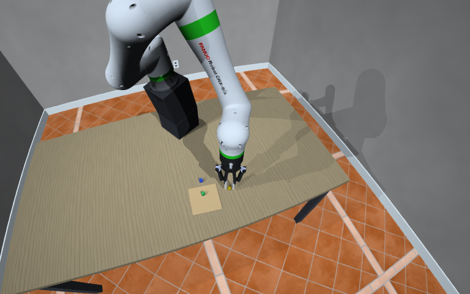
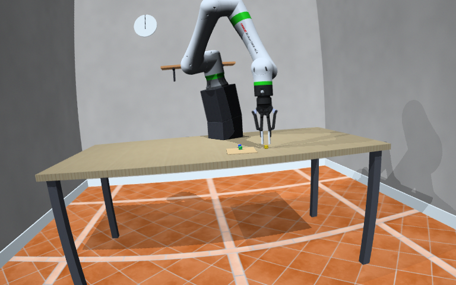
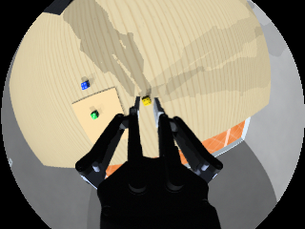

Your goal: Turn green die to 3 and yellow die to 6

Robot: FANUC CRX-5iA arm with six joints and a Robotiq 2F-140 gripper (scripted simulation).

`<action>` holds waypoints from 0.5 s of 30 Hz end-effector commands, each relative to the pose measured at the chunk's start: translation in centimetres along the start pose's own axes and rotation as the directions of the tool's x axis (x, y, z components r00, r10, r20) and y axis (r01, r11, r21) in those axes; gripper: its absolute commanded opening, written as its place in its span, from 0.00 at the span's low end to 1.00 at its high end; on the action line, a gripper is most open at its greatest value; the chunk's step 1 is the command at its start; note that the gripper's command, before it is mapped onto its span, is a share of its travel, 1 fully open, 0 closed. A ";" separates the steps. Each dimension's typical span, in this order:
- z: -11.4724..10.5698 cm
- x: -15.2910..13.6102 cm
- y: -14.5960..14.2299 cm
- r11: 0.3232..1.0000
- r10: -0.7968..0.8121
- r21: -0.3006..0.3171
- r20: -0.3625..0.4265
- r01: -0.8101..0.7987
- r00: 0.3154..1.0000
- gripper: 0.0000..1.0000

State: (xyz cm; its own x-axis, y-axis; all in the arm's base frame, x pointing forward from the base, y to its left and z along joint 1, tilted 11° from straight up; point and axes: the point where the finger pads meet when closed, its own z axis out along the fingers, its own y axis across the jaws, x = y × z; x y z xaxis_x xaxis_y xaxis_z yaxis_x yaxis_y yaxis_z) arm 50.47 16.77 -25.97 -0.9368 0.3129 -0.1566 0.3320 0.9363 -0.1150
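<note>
Top view: your gripper (image 1: 229, 188) (image 2: 265, 143) (image 3: 146, 103) points down beside the mat (image 1: 207, 206) (image 2: 241, 151) (image 3: 97, 125), fingers parted by a narrow gap, nothing in their grip. The yellow die (image 1: 229, 188) (image 2: 266, 146) (image 3: 146, 100) sits off the mat, near its edge on the gripper's side, on the table (image 1: 114, 180) (image 2: 134, 154) (image 3: 191, 62); the fingertips stand just about it. Green die (image 1: 202, 193) (image 2: 240, 148) (image 3: 94, 114): on the mat, toward the edge nearest the blue die (image 1: 201, 180) (image 2: 239, 145) (image 3: 85, 85), which lies just off that edge. Pips too small to read, so you can't confirm the green 3, the yellow 6 or the blue face. Placement tally: green on, yellow still owed. No die rests on another; mat looks flat. Left for you, by my judgement: grip yellow, turn it if needed, set it fully on the mat, check green, let go.
</note>
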 end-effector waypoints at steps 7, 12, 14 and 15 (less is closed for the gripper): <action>0.6 0.0 0.0 1.000 0.000 0.000 0.000 0.000 1.000 0.19; 1.3 0.0 0.0 1.000 0.000 0.000 0.000 0.000 1.000 0.19; 1.5 0.0 0.0 1.000 0.000 0.000 0.000 0.000 1.000 0.19; 1.6 0.0 0.0 1.000 0.000 0.000 0.000 0.000 1.000 0.19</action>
State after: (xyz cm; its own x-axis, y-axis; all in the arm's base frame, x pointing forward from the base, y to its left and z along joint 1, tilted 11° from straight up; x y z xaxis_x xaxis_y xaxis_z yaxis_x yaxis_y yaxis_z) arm 50.62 16.55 -27.35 -0.9369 0.3129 -0.1562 0.3319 0.9363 -0.1150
